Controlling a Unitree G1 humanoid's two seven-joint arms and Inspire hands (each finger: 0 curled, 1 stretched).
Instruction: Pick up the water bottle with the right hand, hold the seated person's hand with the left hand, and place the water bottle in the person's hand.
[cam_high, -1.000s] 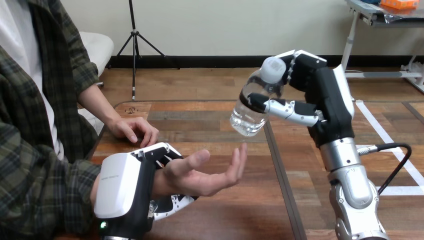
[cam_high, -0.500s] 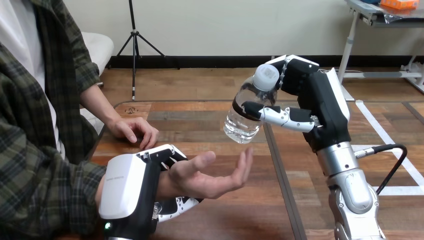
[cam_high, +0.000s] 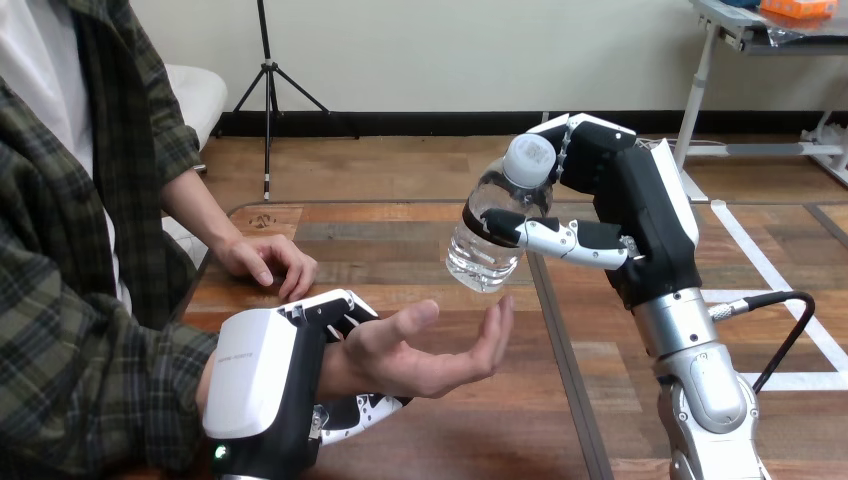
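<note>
Hovering over table (cam_high: 400, 235), right hand (cam_high: 630, 205) clamps bottle (cam_high: 488, 245); left hand (cam_high: 255, 375) seemingly grips person's wrist (cam_high: 337, 367).

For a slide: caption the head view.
Right hand holds water bottle over the person's hand, palm up; left hand clasps its wrist.

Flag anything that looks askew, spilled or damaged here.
Only the water bottle is askew: the right hand holds it tilted in the air, cap up by the palm, base down toward the person's open hand. Its cap is on and no spill shows. The left hand is curled round the person's wrist.
</note>
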